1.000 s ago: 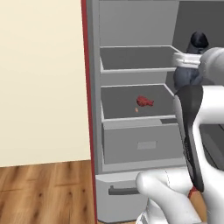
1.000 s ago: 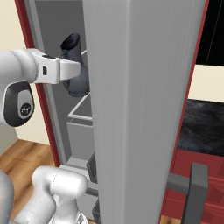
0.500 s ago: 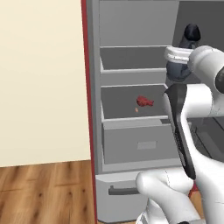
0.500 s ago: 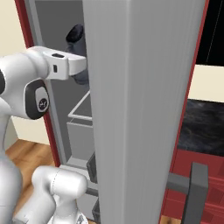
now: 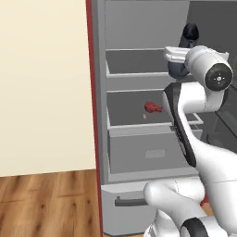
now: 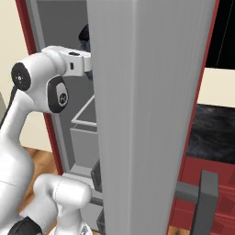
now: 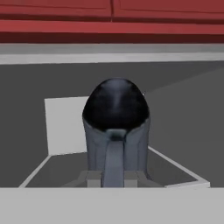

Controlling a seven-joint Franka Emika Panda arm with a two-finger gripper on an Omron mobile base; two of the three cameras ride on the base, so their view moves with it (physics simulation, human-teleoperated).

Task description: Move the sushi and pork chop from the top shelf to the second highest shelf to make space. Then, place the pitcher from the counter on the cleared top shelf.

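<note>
My gripper [image 5: 178, 59] is shut on the pitcher [image 5: 188, 33], a tall dark blue-grey vessel that hangs at the right end of the top shelf [image 5: 134, 69], its base about level with the shelf rim. In the hand view the pitcher [image 7: 116, 114] stands upright in the centre, and my grey fingertips show around its base. Its dark rim [image 6: 84, 34] peeks out beside the door edge. The red pork chop [image 5: 152, 107] lies on the second highest shelf [image 5: 122, 113], with a small pale piece, probably the sushi [image 5: 144, 116], just in front of it.
A boxy grey drawer front [image 5: 152, 150] sits under the shelves. The open fridge door [image 6: 147, 114] stands close on the arm's right. The black counter [image 6: 213, 133] with red cabinets lies beyond it. A red panel edge [image 5: 92, 115] borders the fridge on the left.
The arm has carried the pitcher up and to the left, deeper toward the top shelf. The pork chop has stayed where it was.
</note>
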